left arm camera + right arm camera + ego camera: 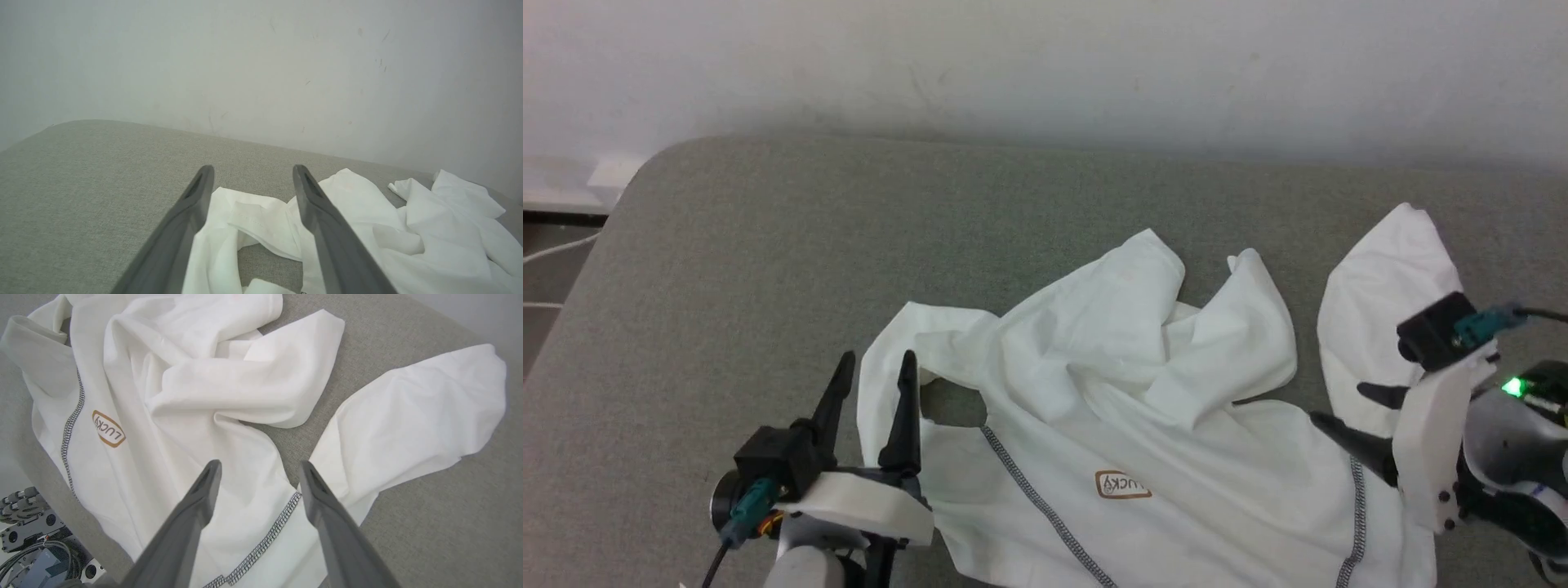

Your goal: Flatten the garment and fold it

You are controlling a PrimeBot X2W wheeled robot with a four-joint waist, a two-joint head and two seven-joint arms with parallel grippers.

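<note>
The white T-shirt (1127, 384) lies crumpled on the grey padded surface (768, 261), its lower body bunched toward the wall. Its "LUCKY" patch (1121, 484) faces up between two dark zigzag seams (1045, 510). One sleeve (1388, 302) spreads out at the right. My left gripper (876, 359) stands open at the shirt's left sleeve edge, its fingers either side of the fabric's border (245, 220). My right gripper (1339, 404) is open too, fingers pointing left over the right shoulder seam (265, 543), between the body (229, 388) and the sleeve (408, 416). Neither holds cloth.
A pale wall (1045, 65) rises right behind the surface. The surface's rounded corner (645, 171) is at the far left, with floor and a white cable (556, 245) beyond it. In the right wrist view, robot hardware and cables (32, 547) sit below the near edge.
</note>
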